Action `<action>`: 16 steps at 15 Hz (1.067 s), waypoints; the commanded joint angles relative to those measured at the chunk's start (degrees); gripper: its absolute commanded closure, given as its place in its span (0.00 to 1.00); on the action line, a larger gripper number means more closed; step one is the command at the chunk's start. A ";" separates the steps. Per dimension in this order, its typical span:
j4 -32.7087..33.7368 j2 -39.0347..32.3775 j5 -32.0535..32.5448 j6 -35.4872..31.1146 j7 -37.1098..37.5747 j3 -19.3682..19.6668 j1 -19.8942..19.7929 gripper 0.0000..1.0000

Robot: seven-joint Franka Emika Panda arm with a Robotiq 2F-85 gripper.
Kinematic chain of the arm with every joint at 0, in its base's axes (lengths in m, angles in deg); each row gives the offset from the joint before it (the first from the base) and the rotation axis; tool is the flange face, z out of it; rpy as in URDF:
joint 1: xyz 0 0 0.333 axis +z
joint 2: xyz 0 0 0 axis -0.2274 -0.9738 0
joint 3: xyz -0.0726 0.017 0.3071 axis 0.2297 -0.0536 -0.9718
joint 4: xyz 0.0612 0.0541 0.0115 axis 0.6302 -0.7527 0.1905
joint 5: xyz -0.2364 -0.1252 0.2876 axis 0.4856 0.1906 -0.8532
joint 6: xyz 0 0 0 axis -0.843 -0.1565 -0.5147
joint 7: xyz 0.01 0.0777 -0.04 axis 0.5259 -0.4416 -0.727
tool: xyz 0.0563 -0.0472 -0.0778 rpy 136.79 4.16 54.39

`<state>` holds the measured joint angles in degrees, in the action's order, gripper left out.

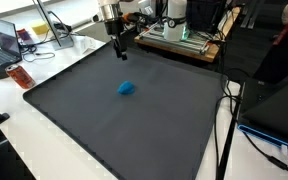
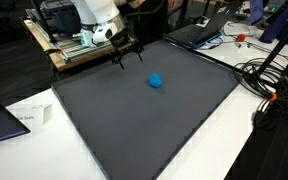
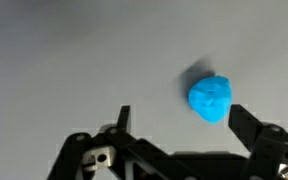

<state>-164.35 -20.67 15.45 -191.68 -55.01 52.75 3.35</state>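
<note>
A small blue crumpled object (image 1: pixel 127 88) lies on the dark grey mat (image 1: pixel 94 120), also in the other exterior view (image 2: pixel 156 81). My gripper (image 1: pixel 121 50) hangs above the mat's far edge, a short way from the blue object, as both exterior views show (image 2: pixel 125 58). In the wrist view the jaws (image 3: pixel 182 122) are open and empty. The blue object (image 3: pixel 210 98) lies on the mat just inside the right finger, below the fingertips, not touched.
A laptop (image 1: pixel 6 42) and an orange item (image 1: pixel 21 76) sit on the white table beside the mat. Equipment with cables (image 1: pixel 184 35) stands behind the mat. Cables (image 2: pixel 269 85) and another laptop (image 2: pixel 196 32) lie at the mat's side.
</note>
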 commanded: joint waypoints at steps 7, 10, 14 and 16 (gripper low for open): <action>-3.37 3.24 -10.11 -4.64 7.54 -3.02 2.19 0.00; -4.42 3.80 -13.63 -5.34 10.40 -4.17 3.14 0.00; -6.03 4.34 -17.27 -8.92 15.64 -5.50 4.63 0.00; -6.86 4.52 -17.30 -11.53 19.19 -6.17 5.53 0.00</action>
<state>-168.44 -18.65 0.13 -199.51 -40.56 47.64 7.38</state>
